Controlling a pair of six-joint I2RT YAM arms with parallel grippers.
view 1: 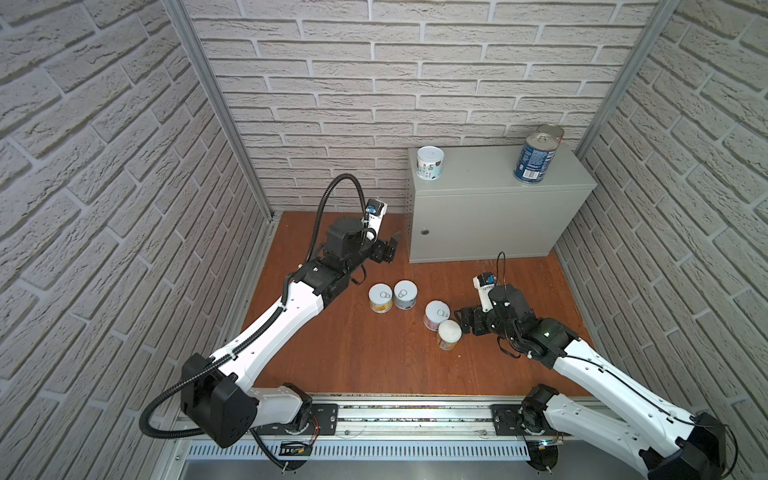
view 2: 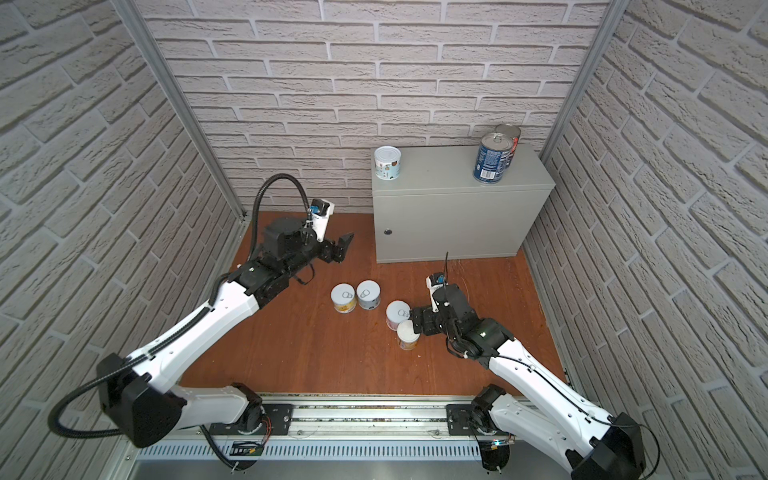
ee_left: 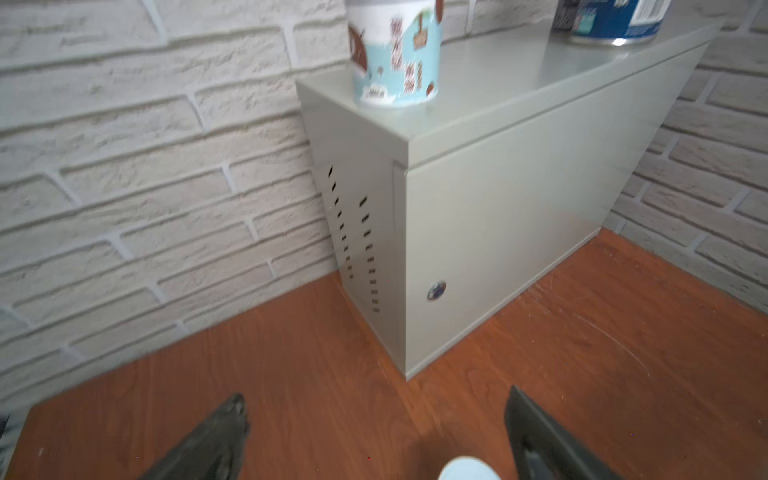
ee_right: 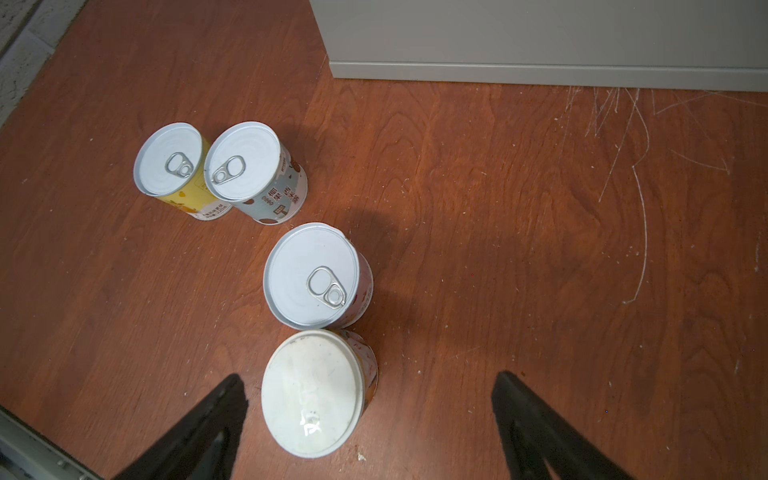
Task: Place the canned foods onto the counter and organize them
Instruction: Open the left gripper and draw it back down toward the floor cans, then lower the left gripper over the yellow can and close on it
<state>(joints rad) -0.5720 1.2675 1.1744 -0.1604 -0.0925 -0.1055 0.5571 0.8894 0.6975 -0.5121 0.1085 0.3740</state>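
The counter (view 1: 478, 170) is a pale grey cabinet at the back right. On its top stand a white-and-blue-labelled can (view 1: 430, 163) and two taller cans, a dark-blue one and a reddish one behind it. On the floor stand a yellow can (view 1: 380, 297), a grey can (view 1: 405, 294), a pink can (view 1: 436, 315) and an orange can (view 1: 449, 333). My left gripper (view 1: 392, 248) hovers open and empty near the counter's left front corner (ee_left: 405, 266). My right gripper (ee_right: 370, 378) is open low over the floor. The orange can (ee_right: 316, 390) stands below its fingers, nearer one, untouched.
Brick-pattern walls close in the brown wooden floor (view 1: 332, 353) on three sides. A metal rail (view 1: 415, 419) carrying both arm bases runs along the front edge. The counter's front door bears a small round lock (view 1: 424, 232).
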